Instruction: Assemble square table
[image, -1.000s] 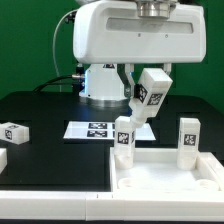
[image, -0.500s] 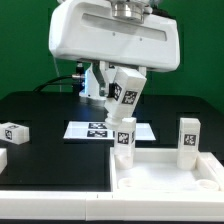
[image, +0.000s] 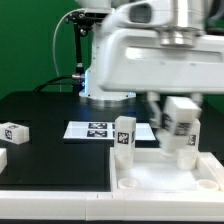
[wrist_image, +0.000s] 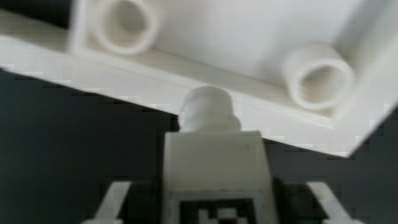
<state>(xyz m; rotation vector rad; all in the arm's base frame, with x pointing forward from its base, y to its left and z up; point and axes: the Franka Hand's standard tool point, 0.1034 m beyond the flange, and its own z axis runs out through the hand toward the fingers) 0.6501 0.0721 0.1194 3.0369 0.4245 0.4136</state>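
Observation:
The white square table top (image: 160, 192) lies at the front right, rim up. One tagged leg (image: 124, 136) stands upright at its far left corner. My gripper (image: 176, 104) is shut on another tagged leg (image: 181, 122) and holds it tilted above the top's front part, where it covers the leg at the far right corner. In the wrist view the held leg (wrist_image: 214, 165) sits between my fingers (wrist_image: 121, 200), its round peg pointing at the table top (wrist_image: 196, 60) between two round corner holes (wrist_image: 322, 80).
One more loose leg lies on the black table at the exterior view's left (image: 13, 132). The marker board (image: 92, 130) lies behind the table top. The arm's base (image: 105, 85) stands at the back.
The arm has moved a little further to the exterior view's right with the leg, which now hangs over the table top's front part.

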